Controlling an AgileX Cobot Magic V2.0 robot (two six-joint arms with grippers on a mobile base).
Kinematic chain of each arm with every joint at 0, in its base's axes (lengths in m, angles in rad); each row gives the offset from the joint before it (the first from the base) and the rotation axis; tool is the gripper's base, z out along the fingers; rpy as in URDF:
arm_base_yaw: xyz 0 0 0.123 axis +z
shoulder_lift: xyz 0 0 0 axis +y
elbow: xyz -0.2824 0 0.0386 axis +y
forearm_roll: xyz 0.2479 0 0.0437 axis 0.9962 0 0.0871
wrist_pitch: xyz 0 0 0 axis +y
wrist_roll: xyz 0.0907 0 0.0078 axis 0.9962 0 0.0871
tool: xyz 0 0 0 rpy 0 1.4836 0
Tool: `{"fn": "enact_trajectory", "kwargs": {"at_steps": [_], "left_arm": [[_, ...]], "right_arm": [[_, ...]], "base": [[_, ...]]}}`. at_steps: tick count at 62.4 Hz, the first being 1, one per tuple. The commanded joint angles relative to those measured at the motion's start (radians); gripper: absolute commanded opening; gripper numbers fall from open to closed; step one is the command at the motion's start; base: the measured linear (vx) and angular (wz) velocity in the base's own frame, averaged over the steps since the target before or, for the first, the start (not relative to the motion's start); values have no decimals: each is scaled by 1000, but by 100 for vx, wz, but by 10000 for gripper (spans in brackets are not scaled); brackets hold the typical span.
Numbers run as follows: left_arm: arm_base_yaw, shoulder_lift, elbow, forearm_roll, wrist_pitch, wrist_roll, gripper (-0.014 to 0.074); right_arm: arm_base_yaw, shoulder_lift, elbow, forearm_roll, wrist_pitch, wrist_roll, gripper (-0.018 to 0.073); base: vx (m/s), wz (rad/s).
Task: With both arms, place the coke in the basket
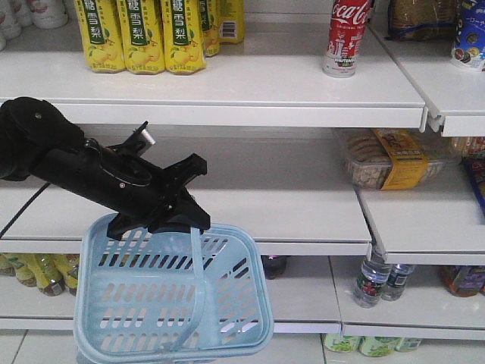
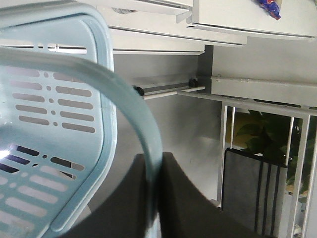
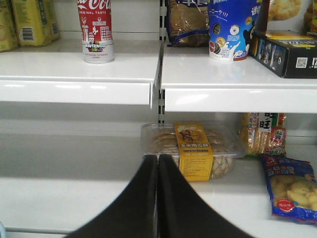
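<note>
A: How much of the job can be counted as done?

B: Only the first part. The basket [image 1: 174, 303] is held up at the lower left, in front of the shelves, by the left gripper [image 1: 178, 216]. In the left wrist view the jaws are seen clamped on one swing handle [image 2: 130, 99], which passes between them. No bottle is seen inside the basket.

A: And where is the coke?

B: The coke [image 1: 348, 34] is standing upright on the top shelf [image 1: 250, 80], towards the right, well above the basket and well apart from it. It is not touched by anything. The yellow-labelled pear-drink bottles [image 1: 144, 34] are ranged at the left of the same shelf, well clear of it.

A: What can be said of the other arm?

B: The right gripper [image 3: 157, 161] is shown only in its own wrist view. Its fingers are pressed together with nothing between them. It is aimed at the shelf below, towards a clear tray of biscuits [image 3: 193, 148], and the coke [image 3: 96, 29] lies above it and to the left.

A: So what is left?

B: By this judgement, nearly everything: the right gripper has to be opened, raised to the bottle and closed on it, and the bottle has to be carried down and left into the basket and released there.
</note>
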Motion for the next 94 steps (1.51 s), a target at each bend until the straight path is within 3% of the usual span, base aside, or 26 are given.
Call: {"fn": "enact_trajectory", "kwargs": {"at_steps": [1, 22, 48, 56, 83, 94], "left_arm": [[-6, -48, -28, -66, -1, 0, -5], [-6, -48, -28, -67, -1, 0, -5], [-6, -48, -28, -67, -1, 0, -5], [-6, -48, -28, -67, -1, 0, -5], [-6, -48, -28, -67, -1, 0, -5], [-6, -48, -28, -67, -1, 0, -5]], "right_arm": [[-7, 85, -97, -8, -76, -4, -10], [-7, 243, -143, 21, -114, 14, -10], [-7, 250, -143, 46, -129, 16, 19], [-7, 250, -143, 46, -148, 16, 94], [-7, 250, -143, 37, -171, 11, 507], [-7, 250, -143, 38, -178, 11, 553]], "base": [[0, 0], [0, 0], [0, 0], [0, 0], [0, 0], [0, 0]]}}
